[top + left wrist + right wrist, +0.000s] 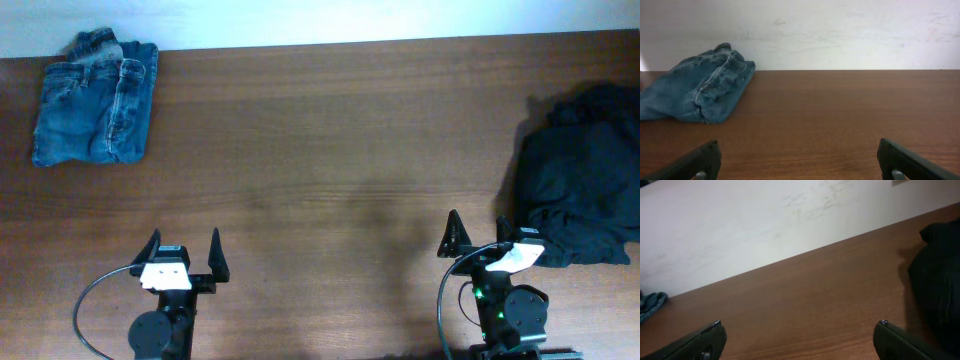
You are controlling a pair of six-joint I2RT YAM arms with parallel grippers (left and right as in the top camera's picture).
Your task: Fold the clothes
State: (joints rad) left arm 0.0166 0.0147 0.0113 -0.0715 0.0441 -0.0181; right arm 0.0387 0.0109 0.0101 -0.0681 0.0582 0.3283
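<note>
The clothes (580, 175), a rumpled matte black heap, lie at the right edge of the wood-grain table (320, 150); folded blue denim jeans (95, 100) sit far left. The left end effector (185, 242) and right end effector (480, 232) gape open, empty.

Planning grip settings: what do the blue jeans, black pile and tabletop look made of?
Blue jeans: denim, matte; faded weave, stitched seams. Black pile: soft matte cloth, slumped in loose folds; fibre unclear. Tabletop: wood or wood-look laminate, grain lines, slight sheen.
</note>
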